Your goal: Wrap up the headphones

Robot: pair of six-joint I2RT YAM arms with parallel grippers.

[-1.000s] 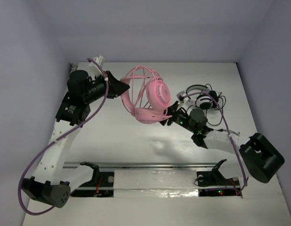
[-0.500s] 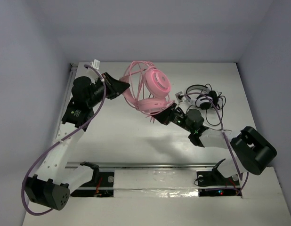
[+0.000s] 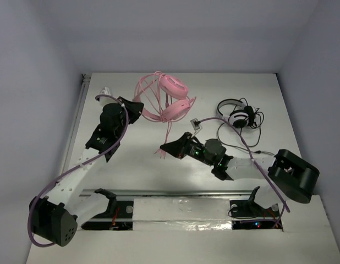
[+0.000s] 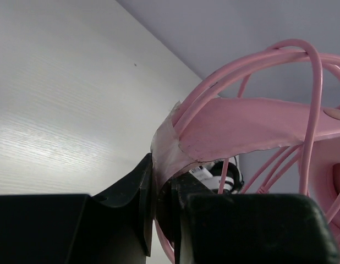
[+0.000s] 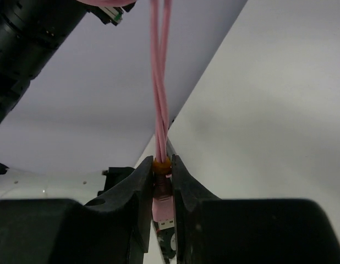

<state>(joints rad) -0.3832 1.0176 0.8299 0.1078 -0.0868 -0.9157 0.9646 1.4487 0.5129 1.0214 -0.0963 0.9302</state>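
The pink headphones (image 3: 171, 98) hang above the far middle of the table, with loops of their cable wound round the headband (image 4: 258, 125). My left gripper (image 3: 139, 106) is shut on the middle of the headband, seen close up in the left wrist view (image 4: 163, 184). A doubled strand of the pink cable (image 3: 168, 127) runs down from the ear cups to my right gripper (image 3: 164, 148). In the right wrist view that gripper (image 5: 162, 179) is shut on the cable's plug end (image 5: 162, 203), and the cable (image 5: 160, 82) is stretched straight up from it.
Black-and-white headphones (image 3: 239, 116) with a thin black cable lie at the right of the table. White walls close in the table on the left, the back and the right. A metal rail (image 3: 175, 193) runs along the near edge by the arm bases.
My right gripper has shut on the cable's plug end and moved left and nearer, pulling the cable straight. My left arm has turned the headphones and carried them slightly further back.
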